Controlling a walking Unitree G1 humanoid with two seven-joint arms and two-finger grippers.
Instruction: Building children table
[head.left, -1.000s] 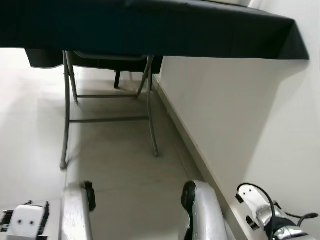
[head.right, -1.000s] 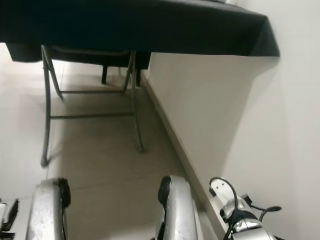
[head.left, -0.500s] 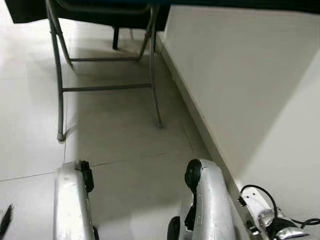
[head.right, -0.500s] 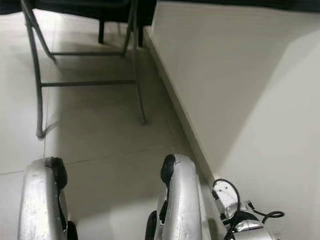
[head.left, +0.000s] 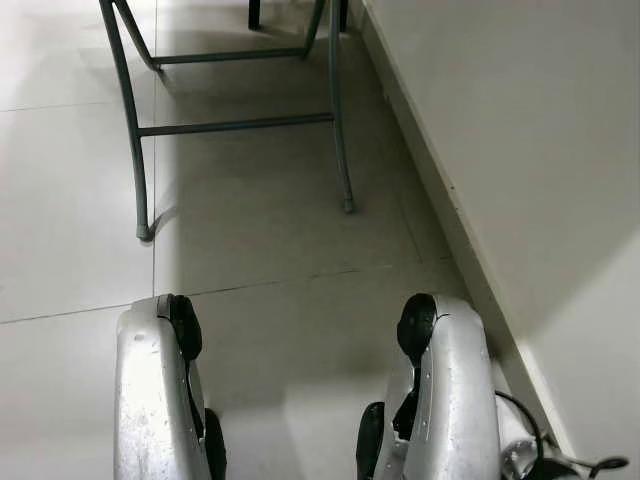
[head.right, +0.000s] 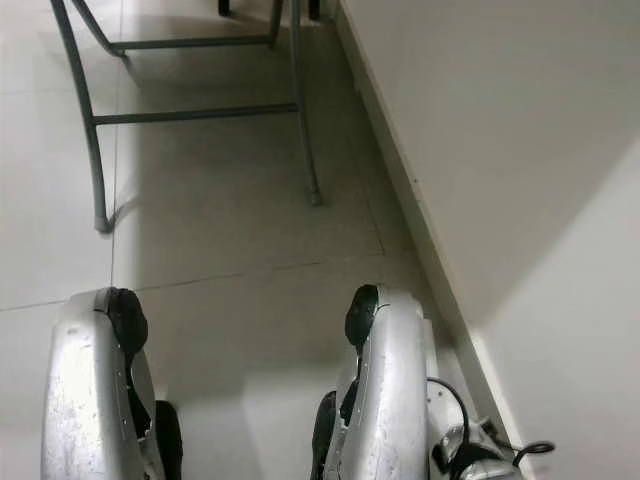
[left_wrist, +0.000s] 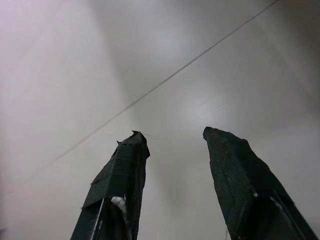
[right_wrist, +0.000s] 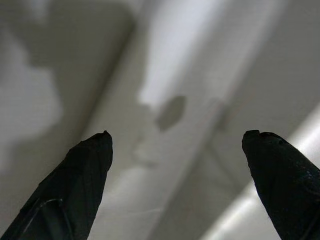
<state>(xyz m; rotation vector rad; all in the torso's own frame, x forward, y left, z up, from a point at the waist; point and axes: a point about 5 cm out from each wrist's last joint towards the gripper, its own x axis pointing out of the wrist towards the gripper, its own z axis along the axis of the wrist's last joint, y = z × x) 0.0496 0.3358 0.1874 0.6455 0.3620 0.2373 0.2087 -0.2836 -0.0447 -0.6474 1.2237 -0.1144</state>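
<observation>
While we look down in the eye views, no table parts show; we judge we're walking, next to find them. Floor (head.left: 70, 200) open to our left, wall (head.left: 520, 150) close on the right, chair legs (head.left: 140, 180) ahead. Left wrist view: left gripper (left_wrist: 172, 142) spread, empty over tile. Right wrist view: right gripper (right_wrist: 175, 140) spread wide, empty, by the baseboard (right_wrist: 150, 125).

Legible text, labels, brands, numbers, signs: none readable on the tiled floor (head.left: 80, 200), the wall (head.left: 520, 120), or the metal frame legs (head.left: 135, 150) ahead.
</observation>
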